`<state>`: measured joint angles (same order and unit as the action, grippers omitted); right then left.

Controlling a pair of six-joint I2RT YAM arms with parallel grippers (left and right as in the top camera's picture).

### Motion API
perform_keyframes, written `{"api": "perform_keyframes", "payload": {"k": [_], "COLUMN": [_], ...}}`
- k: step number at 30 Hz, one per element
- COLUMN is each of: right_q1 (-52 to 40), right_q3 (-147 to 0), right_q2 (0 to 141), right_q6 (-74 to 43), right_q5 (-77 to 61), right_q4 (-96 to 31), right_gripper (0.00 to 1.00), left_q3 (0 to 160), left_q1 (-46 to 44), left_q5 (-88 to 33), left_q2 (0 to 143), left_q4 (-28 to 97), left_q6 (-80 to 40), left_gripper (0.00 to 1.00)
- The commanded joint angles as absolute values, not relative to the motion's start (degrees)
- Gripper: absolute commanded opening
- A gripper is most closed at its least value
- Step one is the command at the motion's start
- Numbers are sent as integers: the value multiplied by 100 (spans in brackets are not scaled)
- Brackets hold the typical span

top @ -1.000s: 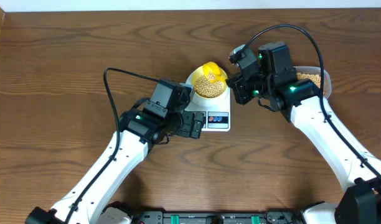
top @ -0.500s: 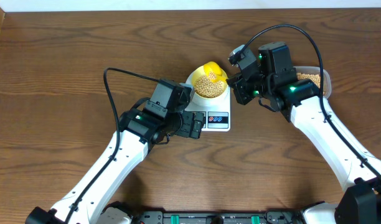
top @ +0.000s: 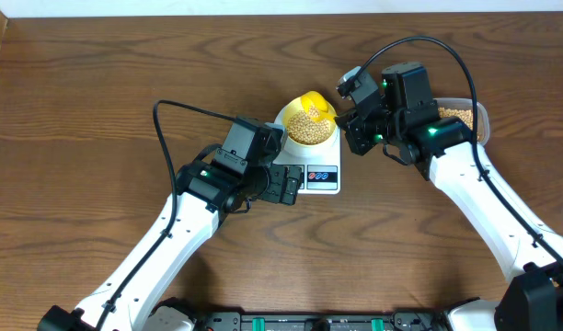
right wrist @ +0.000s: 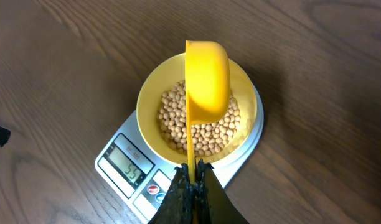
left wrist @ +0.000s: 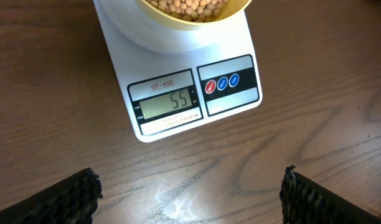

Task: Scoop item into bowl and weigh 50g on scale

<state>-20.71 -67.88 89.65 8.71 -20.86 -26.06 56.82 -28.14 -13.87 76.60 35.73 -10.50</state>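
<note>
Fifty-five on the scale [left wrist: 178, 62] — over target. Right gripper [right wrist: 192, 180] pinches the scoop [right wrist: 207, 78] above the bowl [right wrist: 152, 96]; left gripper [left wrist: 189, 196] gapes. Next, likely: scoop a few beans [right wrist: 209, 134] out.

The beans [right wrist: 209, 134] lie in the bowl [right wrist: 148, 106], which stands on the scale [left wrist: 116, 37] at mid-bench [top: 79, 110]. The scoop [right wrist: 207, 78] hangs above the bowl. The tub [top: 465, 115] lies to the right, and the left pincer [left wrist: 190, 193] sits before the scale.

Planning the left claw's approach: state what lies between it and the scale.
Only bare table, per the left wrist view, between left claw and scale.
</note>
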Motion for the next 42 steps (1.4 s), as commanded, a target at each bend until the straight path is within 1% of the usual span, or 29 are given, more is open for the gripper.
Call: {"api": "perform_keyframes", "payload": {"k": [1, 42], "right_q1": [-2110, -2220], "right_q3": [-6925, -6921], "right_q2": [9118, 9389], "right_q6": [1039, 1118], "right_q5": [-1977, -1835], "right_q4": [-2620, -2362], "right_gripper": [1, 1], "left_q3": [5636, 5636], "left_q1": [-2810, -2810], "left_q5": [-1452, -1452], "left_q2": [7588, 7588], "left_q4": [3570, 3570], "left_q6": [-1020, -1020], "left_gripper": [94, 95]}}
